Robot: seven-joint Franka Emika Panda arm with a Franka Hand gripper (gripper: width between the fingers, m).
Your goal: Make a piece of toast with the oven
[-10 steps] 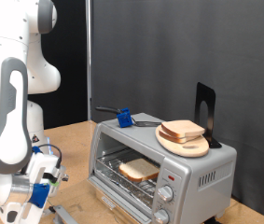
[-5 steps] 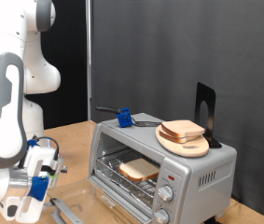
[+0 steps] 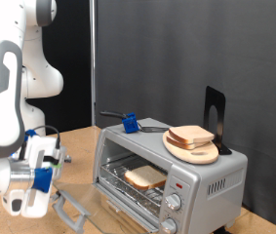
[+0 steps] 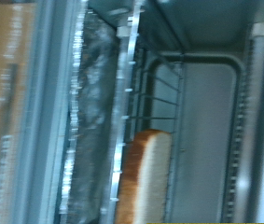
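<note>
The silver oven (image 3: 191, 174) stands on the wooden table with its drop door (image 3: 79, 213) hanging open towards the exterior view's bottom left. A piece of toast (image 3: 145, 176) lies on the wire rack inside. In the wrist view the same slice (image 4: 143, 177) shows edge-on on the rack bars. My gripper (image 3: 48, 195) hangs at the exterior view's left, just beside the door's handle bar (image 3: 69, 206). No fingers show in the wrist view. Two more slices lie on a round light-wood board (image 3: 194, 151) on the oven's top.
A small blue object (image 3: 130, 123) with a dark handle lies on the oven's top at the back. A black upright stand (image 3: 214, 115) rises behind the board. Two round knobs (image 3: 171, 207) sit at the oven's front right. A dark curtain hangs behind.
My hand has risen. The door's handle bar shows higher than before. The toast has not moved.
</note>
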